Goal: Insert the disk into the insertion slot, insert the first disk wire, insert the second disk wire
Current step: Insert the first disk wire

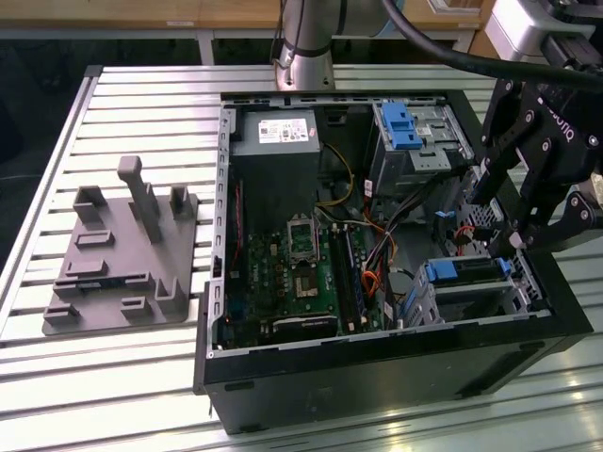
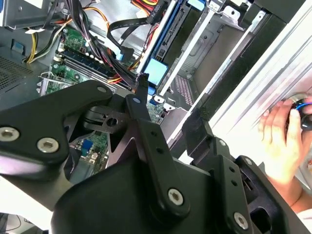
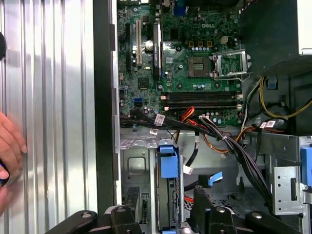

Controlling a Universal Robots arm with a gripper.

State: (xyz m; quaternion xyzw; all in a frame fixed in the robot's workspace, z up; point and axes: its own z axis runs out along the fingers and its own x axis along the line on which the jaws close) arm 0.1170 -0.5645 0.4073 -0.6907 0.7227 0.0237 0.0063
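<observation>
The disk (image 1: 466, 273), silver in a bright blue carrier, lies in the insertion slot (image 1: 471, 299), a low perforated metal cage at the near corner of the open computer case on the exterior view's right. In the first wrist view the disk (image 3: 167, 165) sits edge-on inside the cage (image 3: 136, 168). My black gripper (image 1: 501, 231) hovers just above the cage, open, with nothing between its fingers (image 2: 142, 92). Loose black and red wires (image 3: 195, 146) hang beside the cage, one ending in a blue plug (image 3: 215, 178).
A taller grey bay with a blue latch (image 1: 403, 127) stands at the back of the case. The motherboard (image 1: 301, 273) fills its middle. A grey fixture plate (image 1: 122, 254) lies on the slatted table at the exterior view's left. A person's hand (image 2: 282, 136) rests beside the case.
</observation>
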